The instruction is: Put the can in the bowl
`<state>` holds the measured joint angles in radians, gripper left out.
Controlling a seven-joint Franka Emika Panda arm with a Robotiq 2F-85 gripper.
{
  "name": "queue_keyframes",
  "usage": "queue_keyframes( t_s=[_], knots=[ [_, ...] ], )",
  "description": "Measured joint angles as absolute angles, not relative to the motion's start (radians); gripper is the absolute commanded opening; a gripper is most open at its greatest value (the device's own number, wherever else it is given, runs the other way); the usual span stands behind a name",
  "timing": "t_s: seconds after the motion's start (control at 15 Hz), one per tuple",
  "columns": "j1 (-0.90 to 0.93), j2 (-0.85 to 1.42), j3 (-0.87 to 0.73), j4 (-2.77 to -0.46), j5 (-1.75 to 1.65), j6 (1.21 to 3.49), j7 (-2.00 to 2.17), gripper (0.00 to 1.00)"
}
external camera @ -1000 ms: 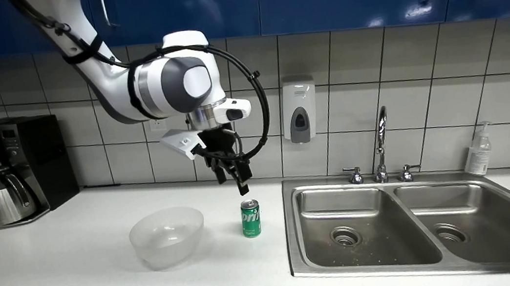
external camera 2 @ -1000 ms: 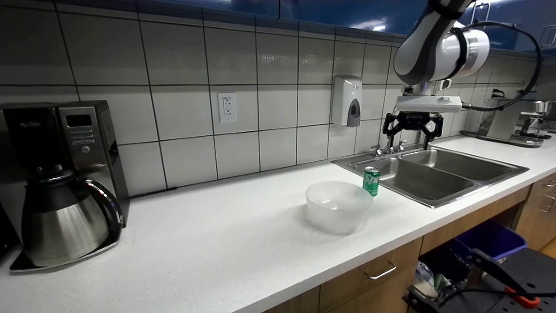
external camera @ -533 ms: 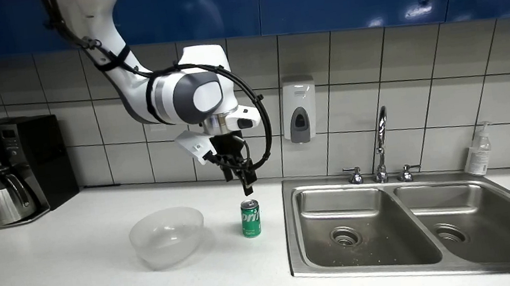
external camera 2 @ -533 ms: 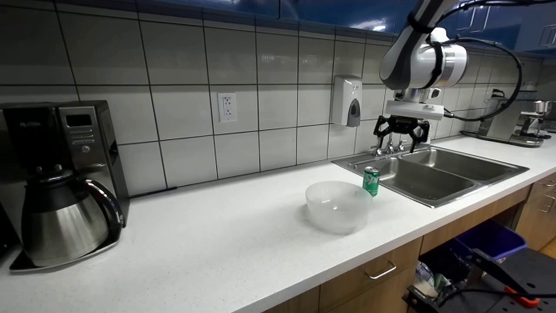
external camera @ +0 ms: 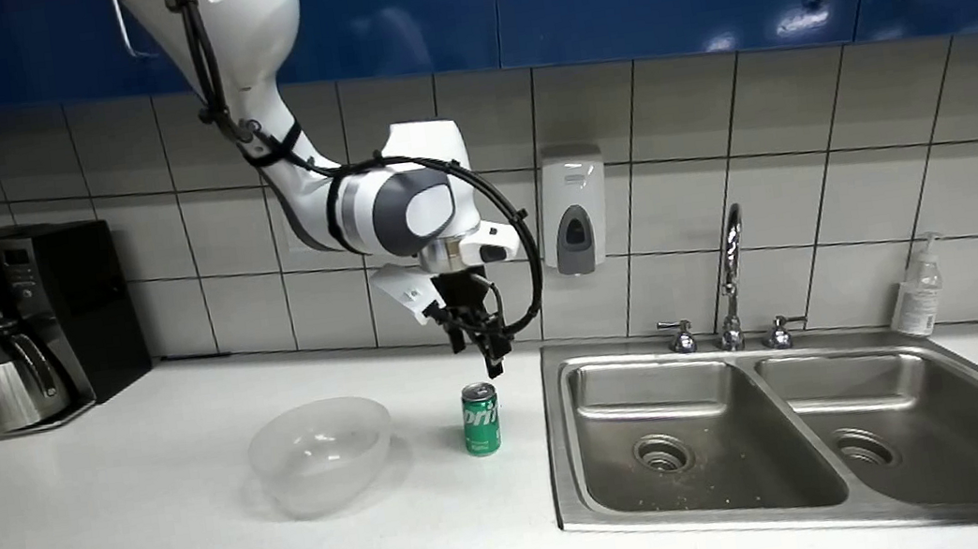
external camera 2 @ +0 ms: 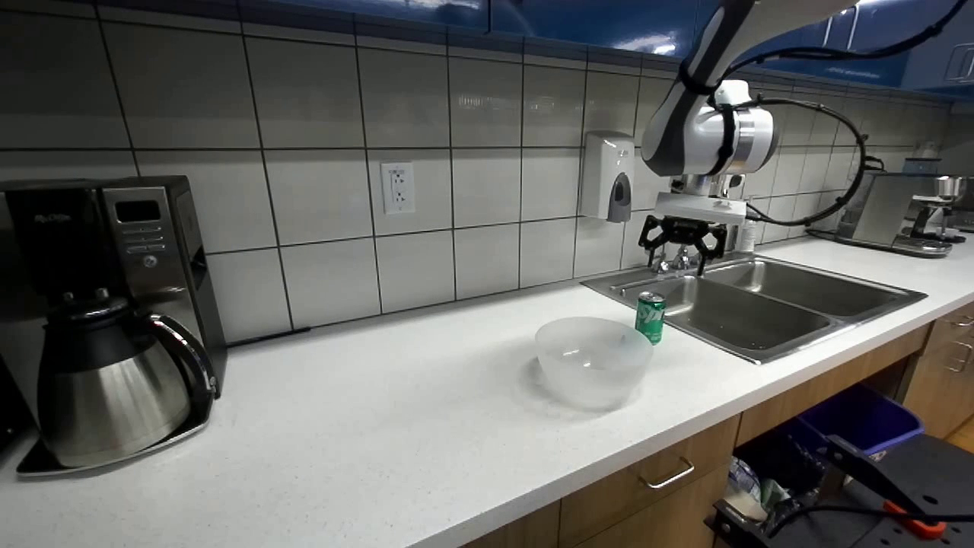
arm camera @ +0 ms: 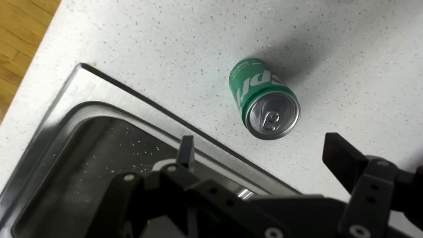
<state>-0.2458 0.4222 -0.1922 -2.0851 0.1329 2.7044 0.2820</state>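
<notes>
"White counter (external camera: 447,526), tiled backsplash (external camera: 882,100) on the far side, steel sink (external camera: 565,463) on the right. Where's the can (external camera: 483,436) in all that?"

"Upright on the counter, just left of the sink. The bowl (external camera: 326,490) sits farther left, apart from the can, so the job's barely begun, I'd say."

"And the gripper (arm camera: 259,142)?"

"Hanging a little above the can, spread wide, holding nothing. From the wrist view, the can's top lies ahead of the fingers (arm camera: 343,162), not between them."

"What bothers you?"

"Alignment. From where I'm standing I can't tell how squarely it's lined up. If it drops off-centre, a fingertip could come down on the top or nudge the side, and over the can goes. With the sink so near on the right, I'd expect it might roll in."

"One finger shows against the sink's edge in the wrist view, too."

"Right, so going low could catch that metal rim."

"Suppose the grasp works?"

"Then it's the bowl's side. Carry the can too low and it'll likely knock the rim and shove the bowl along, since I see nothing bracing it. Pinch only the top of the can and it may swing or slip out."
</notes>
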Motion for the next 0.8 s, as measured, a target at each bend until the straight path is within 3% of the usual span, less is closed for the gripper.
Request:
queue_keyframes(
  t_s=[0.8],
  knots=[
    [-0.239,0.602,-0.178,-1.877,0.133,2.572,0.266,1.0]
  ],
)
